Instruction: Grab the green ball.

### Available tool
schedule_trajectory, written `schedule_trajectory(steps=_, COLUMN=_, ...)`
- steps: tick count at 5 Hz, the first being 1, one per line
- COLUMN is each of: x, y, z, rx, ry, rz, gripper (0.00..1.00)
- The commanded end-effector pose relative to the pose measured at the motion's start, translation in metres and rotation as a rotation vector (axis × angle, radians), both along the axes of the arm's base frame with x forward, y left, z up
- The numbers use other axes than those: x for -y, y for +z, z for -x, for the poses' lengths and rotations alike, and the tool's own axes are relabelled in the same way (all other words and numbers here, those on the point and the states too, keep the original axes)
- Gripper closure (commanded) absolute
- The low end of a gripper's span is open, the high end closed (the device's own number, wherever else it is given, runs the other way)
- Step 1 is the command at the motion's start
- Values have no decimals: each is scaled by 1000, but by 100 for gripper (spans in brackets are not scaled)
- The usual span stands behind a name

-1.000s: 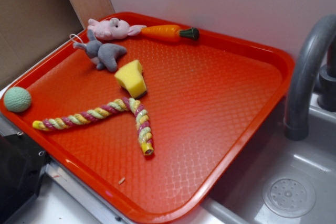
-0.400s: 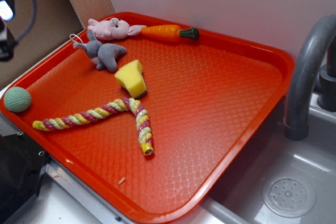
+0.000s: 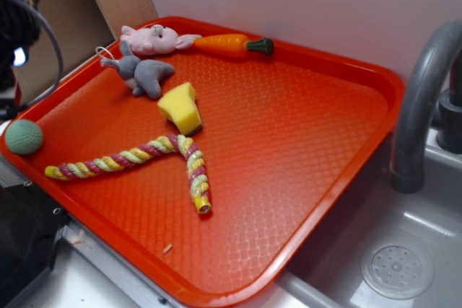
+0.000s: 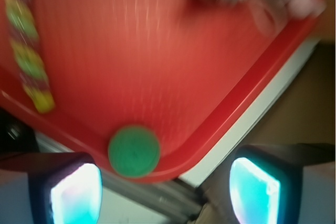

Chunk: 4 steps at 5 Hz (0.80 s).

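Where the tray [image 3: 339, 135] comes to its left corner, the ball [image 3: 24, 136] sits just inside the rim, pale green, touching nothing else.

Gripper [image 4: 163, 190]: both fingers show in the wrist view, set wide apart with nothing between them, so the jaws stand open. Left finger [image 4: 73, 192] is still well above the ball [image 4: 134, 150]; right finger [image 4: 257, 187] hangs past the tray's rim [image 4: 247, 103]. In the exterior view only a dark part of the arm [image 3: 18, 27] and its cable appear, above the tray's left edge.

Rope [image 3: 144, 153]: braided yellow and pink, bent in a V, near the tray's middle-left; its end [image 4: 31, 72] shows blurred in the wrist view.

Sponge [image 3: 180, 108]: yellow wedge, on the tray just above the rope's bend.

Grey plush [image 3: 141, 71] and pink plush [image 3: 153, 40]: at the tray's far corner, apparently touching each other.

Carrot [image 3: 231, 45]: along the tray's far rim, beside the pink plush.

Faucet [image 3: 426, 99] and sink [image 3: 397, 250]: right of the tray.
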<state>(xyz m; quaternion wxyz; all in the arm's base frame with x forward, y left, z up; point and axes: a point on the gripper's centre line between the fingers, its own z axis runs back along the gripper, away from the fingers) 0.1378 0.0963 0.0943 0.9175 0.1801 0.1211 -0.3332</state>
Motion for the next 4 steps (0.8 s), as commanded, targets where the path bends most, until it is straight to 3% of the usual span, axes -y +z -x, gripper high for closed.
schedule_trajectory(steps=1, x=-16, y=-29, z=15, rx=-215, ry=12, rz=-30, gripper=0)
schedule_trajectory(steps=3, x=-19, y=-45, z=24, rx=-308, ry=85, rz=-49, gripper=0)
schedule_trajectory(steps=4, x=-17, y=-55, z=26, rx=-333, ry=134, rz=-22, gripper=0)
